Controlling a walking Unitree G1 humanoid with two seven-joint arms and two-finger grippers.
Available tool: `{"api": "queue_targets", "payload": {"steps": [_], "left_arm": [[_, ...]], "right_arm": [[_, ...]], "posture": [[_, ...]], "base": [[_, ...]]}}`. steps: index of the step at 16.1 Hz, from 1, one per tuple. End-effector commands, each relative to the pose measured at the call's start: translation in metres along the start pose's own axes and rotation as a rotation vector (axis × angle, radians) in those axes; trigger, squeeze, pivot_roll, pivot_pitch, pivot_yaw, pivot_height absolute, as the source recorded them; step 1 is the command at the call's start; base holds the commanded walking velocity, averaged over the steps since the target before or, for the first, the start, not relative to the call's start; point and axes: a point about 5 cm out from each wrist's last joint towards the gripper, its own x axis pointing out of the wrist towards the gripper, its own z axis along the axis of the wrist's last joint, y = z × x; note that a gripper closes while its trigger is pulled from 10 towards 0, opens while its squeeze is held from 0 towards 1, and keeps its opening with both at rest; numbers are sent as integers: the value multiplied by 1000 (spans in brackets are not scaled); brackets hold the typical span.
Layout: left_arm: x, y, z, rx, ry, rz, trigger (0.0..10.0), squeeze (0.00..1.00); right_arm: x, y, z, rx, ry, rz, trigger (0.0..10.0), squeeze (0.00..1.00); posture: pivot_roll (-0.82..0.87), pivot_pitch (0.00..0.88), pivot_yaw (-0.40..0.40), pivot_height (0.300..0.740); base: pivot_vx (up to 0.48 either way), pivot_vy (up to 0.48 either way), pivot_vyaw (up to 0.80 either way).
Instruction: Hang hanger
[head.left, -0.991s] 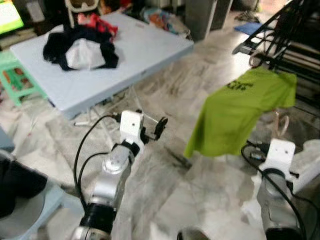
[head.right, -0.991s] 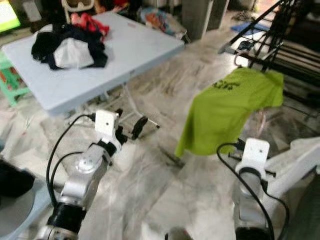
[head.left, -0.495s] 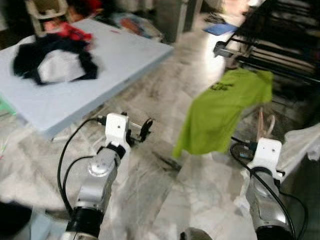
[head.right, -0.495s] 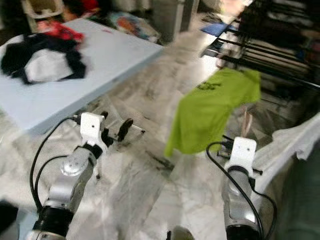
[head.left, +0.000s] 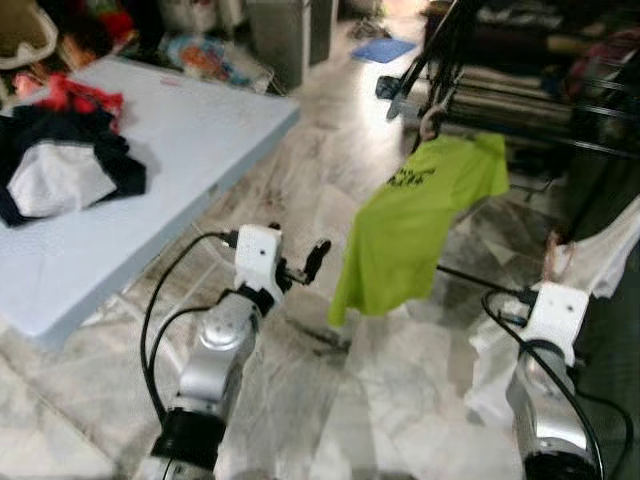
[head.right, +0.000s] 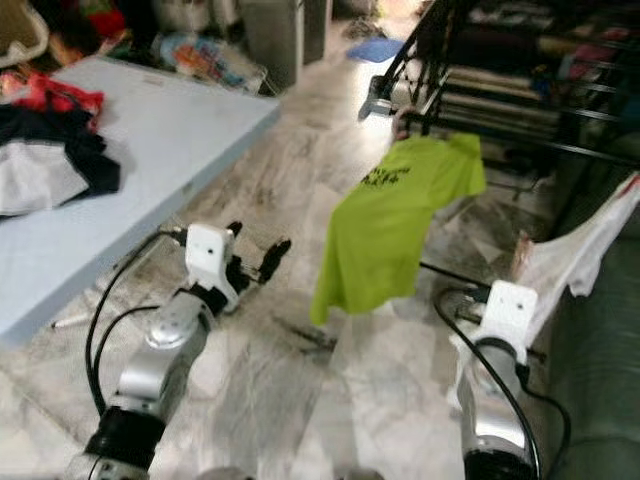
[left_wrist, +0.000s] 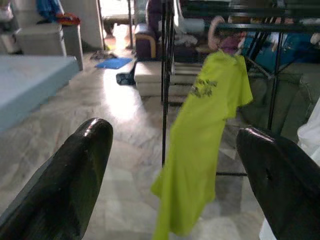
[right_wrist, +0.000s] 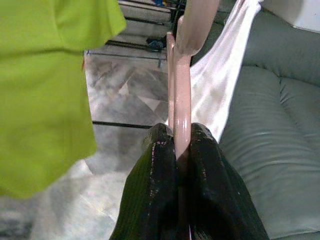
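Note:
My right gripper (right_wrist: 179, 134) is shut on a pink hanger (right_wrist: 181, 85), whose bar stands between the two black fingers (right_wrist: 155, 190). A white garment (head.left: 612, 248) hangs behind that hanger at the right, beside my right wrist (head.left: 555, 310). A lime green T-shirt (head.left: 415, 220) hangs on another pink hanger (head.left: 432, 122) from the black clothes rack (head.left: 520, 75) ahead. My left gripper (head.left: 305, 265) is held out low over the floor, open and holding nothing, pointing at the green shirt (left_wrist: 200, 150).
A light blue folding table (head.left: 190, 130) stands at the left with a heap of black, white and red clothes (head.left: 60, 175). A grey sofa (right_wrist: 270, 130) lies at the right. A blue mat (head.left: 385, 48) lies on the marble floor (head.left: 400, 370) beyond.
The view has swung right and closer to the rack: the table slid left and the white garment now shows at the right. Both arms keep their pose.

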Motion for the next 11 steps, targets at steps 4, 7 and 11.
{"api": "queue_targets", "payload": {"steps": [4,7,11], "left_arm": [[-3,3,-2,8,18,1,10000,0],[-3,3,-3,7,23,-9,10000,0],[-2,2,-3,6,29,-16,10000,0]], "right_arm": [[-1,5,-3,27,44,-7,10000,0],[1,4,-4,20,51,-14,10000,0],[1,16,0,-4,35,84,10000,0]], "posture": [[-59,0,44,740],[-57,0,45,740],[-57,0,45,740]], "base": [[331,294,-800],[326,289,-800],[356,303,-120]]}}
